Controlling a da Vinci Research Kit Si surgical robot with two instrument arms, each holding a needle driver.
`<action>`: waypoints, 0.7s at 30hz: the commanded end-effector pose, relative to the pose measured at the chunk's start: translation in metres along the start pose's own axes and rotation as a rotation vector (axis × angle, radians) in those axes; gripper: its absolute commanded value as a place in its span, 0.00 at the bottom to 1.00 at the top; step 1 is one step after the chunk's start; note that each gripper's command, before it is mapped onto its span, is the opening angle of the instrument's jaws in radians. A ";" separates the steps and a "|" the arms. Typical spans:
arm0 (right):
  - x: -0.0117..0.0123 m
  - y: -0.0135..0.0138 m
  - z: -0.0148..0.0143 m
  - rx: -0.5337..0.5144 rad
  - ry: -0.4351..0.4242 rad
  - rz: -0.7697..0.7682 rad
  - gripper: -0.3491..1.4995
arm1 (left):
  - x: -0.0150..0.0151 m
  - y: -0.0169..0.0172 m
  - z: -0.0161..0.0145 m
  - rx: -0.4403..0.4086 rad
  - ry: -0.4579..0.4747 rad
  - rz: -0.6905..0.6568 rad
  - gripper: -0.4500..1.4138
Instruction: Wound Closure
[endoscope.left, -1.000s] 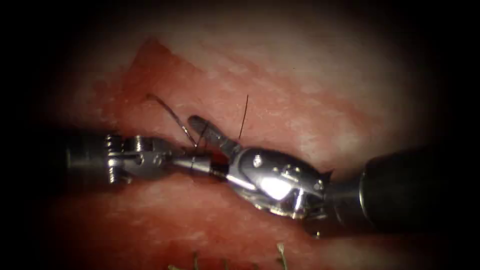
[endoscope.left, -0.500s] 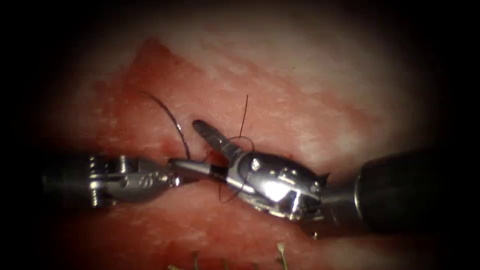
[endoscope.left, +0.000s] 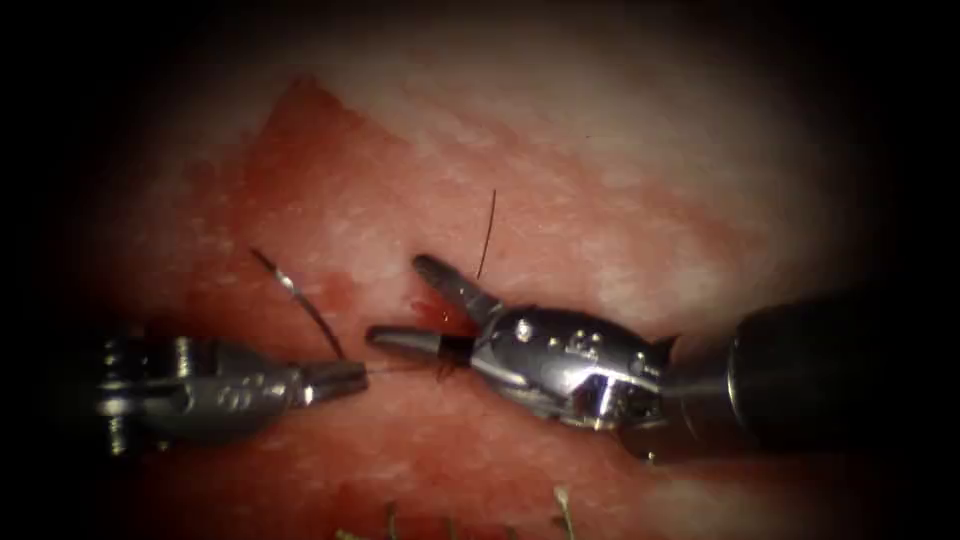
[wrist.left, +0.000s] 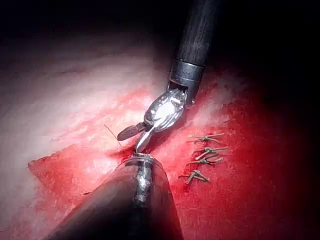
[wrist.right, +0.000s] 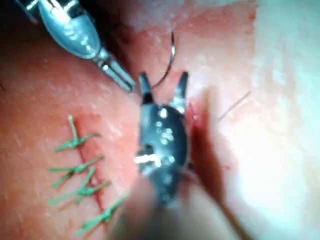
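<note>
Needle (endoscope.left: 300, 300) gripped near its end by left hand (endoscope.left: 335, 380), clear of tissue (endoscope.left: 600, 200); right hand (endoscope.left: 420, 300) gapes, holding nothing.

The needle (endoscope.left: 300, 300) lies left of the right end effector (endoscope.left: 410, 305), above the left end effector (endoscope.left: 340, 378).

Four green stitches (wrist.left: 205, 161) lie in a row on the tissue (wrist.left: 65, 100), one after another and close together, each a short knotted bar with splayed ends; the right wrist view shows the same row (wrist.right: 75, 167). In the endoscope view, a few pale cut ends (endoscope.left: 562, 500) stand up from the tissue at the picture's bottom edge. Red fluid (endoscope.left: 300, 180) stains the tissue surface in a broad patch with a pointed upper corner, and pale tissue borders it above and to the right.
</note>
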 end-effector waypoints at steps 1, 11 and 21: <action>-0.0010 -0.0008 0.0003 0.002 -0.013 0.002 0.55 | 0.0001 0.0005 0.0005 0.006 0.001 0.008 0.00; -0.0022 -0.0016 0.0007 0.027 -0.065 -0.012 0.54 | 0.0031 -0.0050 -0.0027 0.080 0.049 0.087 0.00; -0.0025 -0.0029 0.0018 0.108 -0.066 -0.015 0.54 | 0.0038 -0.0060 0.0042 0.063 0.049 0.096 0.00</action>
